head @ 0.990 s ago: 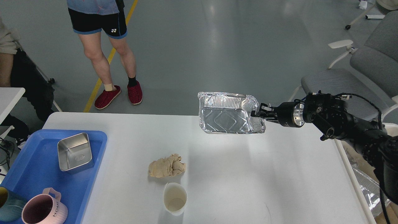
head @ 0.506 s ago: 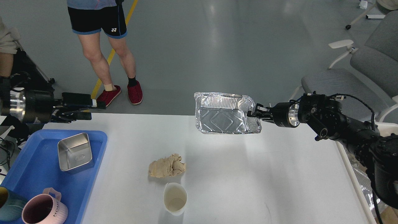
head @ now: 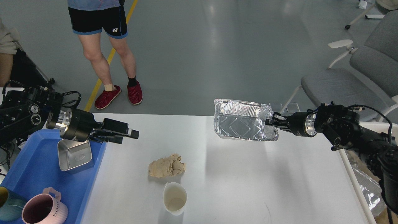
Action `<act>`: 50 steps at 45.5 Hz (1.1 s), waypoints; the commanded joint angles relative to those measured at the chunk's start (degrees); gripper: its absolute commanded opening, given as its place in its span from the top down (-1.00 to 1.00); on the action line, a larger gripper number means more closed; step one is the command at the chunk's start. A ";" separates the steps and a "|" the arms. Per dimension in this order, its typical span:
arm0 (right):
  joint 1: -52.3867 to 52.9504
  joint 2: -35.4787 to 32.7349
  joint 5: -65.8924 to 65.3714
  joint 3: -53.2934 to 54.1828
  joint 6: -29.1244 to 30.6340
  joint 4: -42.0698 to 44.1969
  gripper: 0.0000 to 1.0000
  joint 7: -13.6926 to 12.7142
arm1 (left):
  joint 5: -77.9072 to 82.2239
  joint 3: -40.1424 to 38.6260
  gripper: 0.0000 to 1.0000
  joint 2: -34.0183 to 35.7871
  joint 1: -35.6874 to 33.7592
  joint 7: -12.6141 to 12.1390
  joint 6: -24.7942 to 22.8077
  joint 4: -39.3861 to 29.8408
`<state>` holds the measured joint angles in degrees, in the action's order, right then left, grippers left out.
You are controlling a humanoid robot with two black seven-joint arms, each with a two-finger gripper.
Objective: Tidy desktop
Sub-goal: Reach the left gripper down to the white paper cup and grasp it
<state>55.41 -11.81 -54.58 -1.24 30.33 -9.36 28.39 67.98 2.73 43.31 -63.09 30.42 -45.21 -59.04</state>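
The white desktop (head: 236, 186) fills the lower middle of the head view. My right gripper (head: 270, 122) is shut on the right rim of a foil tray (head: 244, 120) and holds it tilted above the far edge of the desktop. My left gripper (head: 130, 136) reaches in from the left above the desktop's left edge, its fingers slightly apart and empty. A crumpled beige paper wad (head: 167, 166) lies on the left part of the desktop. A white paper cup (head: 175, 198) stands just in front of it.
A blue tray (head: 34, 174) at the left holds a steel box (head: 74, 151), a pink mug (head: 43, 210) and a teal mug (head: 9, 205). A person (head: 102, 46) stands beyond the table. Grey chairs (head: 354, 77) are at the right. A bin with foil (head: 367, 189) sits right of the desktop.
My left arm has come in from the left and moved right and down over the tray's edge. My right gripper has pulled the foil tray to the right and slightly down.
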 commanded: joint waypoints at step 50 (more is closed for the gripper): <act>-0.04 -0.05 0.09 0.72 -0.44 0.04 1.00 0.00 | 3.91 11.42 -0.93 -21.07 2.53 -1.50 8.38 0.59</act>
<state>55.37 -11.87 -54.49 -0.52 29.89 -9.31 28.39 71.79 14.15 22.80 -61.46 28.99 -37.62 -58.65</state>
